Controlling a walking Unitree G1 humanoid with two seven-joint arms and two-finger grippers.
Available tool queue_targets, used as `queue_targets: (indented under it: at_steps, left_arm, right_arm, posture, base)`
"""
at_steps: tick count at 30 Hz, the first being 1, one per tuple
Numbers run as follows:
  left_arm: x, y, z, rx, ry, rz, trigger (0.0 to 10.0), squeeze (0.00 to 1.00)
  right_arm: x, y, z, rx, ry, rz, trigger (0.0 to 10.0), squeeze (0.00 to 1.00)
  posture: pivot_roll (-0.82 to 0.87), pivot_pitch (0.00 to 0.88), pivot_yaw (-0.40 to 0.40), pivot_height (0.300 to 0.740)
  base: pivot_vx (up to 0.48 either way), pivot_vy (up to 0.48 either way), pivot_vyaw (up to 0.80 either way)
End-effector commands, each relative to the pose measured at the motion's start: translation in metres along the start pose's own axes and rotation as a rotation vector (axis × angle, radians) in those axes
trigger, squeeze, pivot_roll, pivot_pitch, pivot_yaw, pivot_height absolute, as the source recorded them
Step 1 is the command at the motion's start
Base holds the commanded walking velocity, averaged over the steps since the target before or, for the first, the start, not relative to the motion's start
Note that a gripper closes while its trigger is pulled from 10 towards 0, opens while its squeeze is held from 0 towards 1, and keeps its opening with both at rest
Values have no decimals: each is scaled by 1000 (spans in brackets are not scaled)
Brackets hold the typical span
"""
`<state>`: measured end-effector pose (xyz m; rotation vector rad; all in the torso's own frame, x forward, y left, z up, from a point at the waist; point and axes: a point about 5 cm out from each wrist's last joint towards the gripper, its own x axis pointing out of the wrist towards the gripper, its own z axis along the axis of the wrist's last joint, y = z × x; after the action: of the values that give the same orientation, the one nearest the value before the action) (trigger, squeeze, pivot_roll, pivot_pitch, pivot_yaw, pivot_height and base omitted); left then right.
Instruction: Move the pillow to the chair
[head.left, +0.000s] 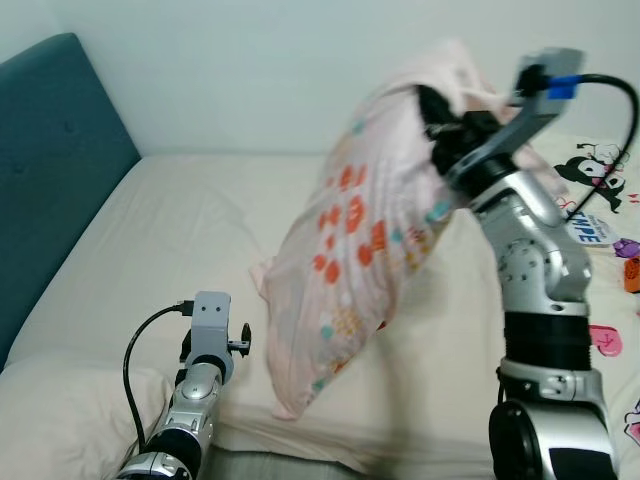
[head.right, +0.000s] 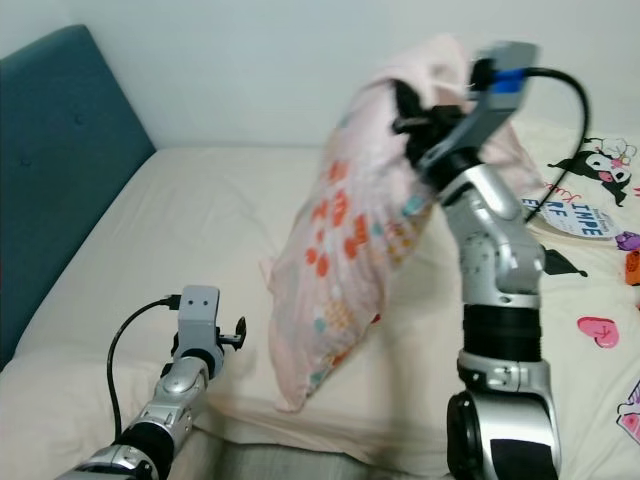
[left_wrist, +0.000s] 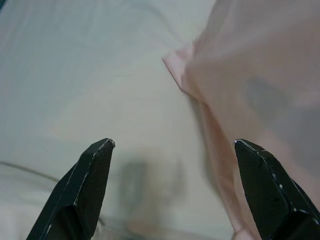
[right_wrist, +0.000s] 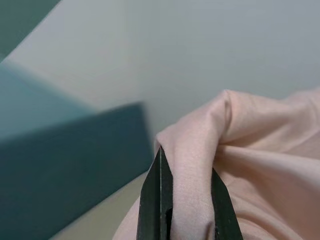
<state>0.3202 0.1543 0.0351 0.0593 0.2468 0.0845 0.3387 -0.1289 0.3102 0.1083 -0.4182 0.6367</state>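
The pillow (head.left: 370, 240) hangs in the air above the bed (head.left: 180, 240), held by its upper end and drooping down and toward the robot's left. It is pale pink with a print of red, orange and teal shapes, and its lowest corner dangles near the front edge of the mattress; whether that corner touches the sheet cannot be told. A second corner sticks out to the left about halfway down.

The right gripper (right_wrist: 182, 200) is clamped on the pillow's top, its two black fingers pressed together with a bunched fold of pink fabric pinched between them. In the head views the right arm rises from the lower right, bends at the elbow and reaches up and leftward into the cloth, with a blue-tipped cable looping off its wrist.

The left gripper (left_wrist: 172, 185) sits low, over the cream sheet near the bed's front edge, just left of the hanging pillow. Its fingers are spread wide apart and hold nothing; the pink fabric hangs close beside one of them.

A dark teal headboard (head.left: 50, 160) stands along the bed's left side, against a white wall (head.left: 250, 70). A cartoon-printed blanket (head.left: 600, 200) lies on the right of the bed.
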Motion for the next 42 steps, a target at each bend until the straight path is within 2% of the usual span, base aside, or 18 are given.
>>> queue_targets:
  at_steps: [1,10,12,18,25,35,42]
  left_arm:
    - [-7,10,-17,25,50,30,10000,0]
    - [-9,15,-20,19,56,50,10000,0]
    - [-8,17,-19,-1,60,70,10000,0]
    - [-6,17,-19,-24,87,83,10000,0]
    - [-7,13,-19,-13,75,79,10000,0]
    - [-10,15,-22,-4,65,78,10000,0]
    - [-10,16,-22,3,61,76,10000,0]
  right_arm:
    - [8,26,6,-12,-35,120,0,0]
    - [8,45,18,52,-109,226,0,0]
    - [6,54,26,82,-155,293,0,0]
    - [8,64,30,125,-191,363,0,0]
    - [7,66,33,149,-212,391,0,0]
    - [4,71,39,195,-253,447,0,0]
    - [5,74,43,196,-264,464,0,0]
  posture:
    - [-240,76,97,740]
    - [-241,82,100,740]
    - [-240,83,99,740]
    - [-241,84,95,740]
    - [-237,83,86,740]
    - [-228,90,81,740]
    - [-227,93,83,740]
  base:
    - [0,0,800]
    - [0,0,800]
    - [0,0,800]
    - [0,0,800]
    - [-230,0,800]
    - [0,0,800]
    - [0,0,800]
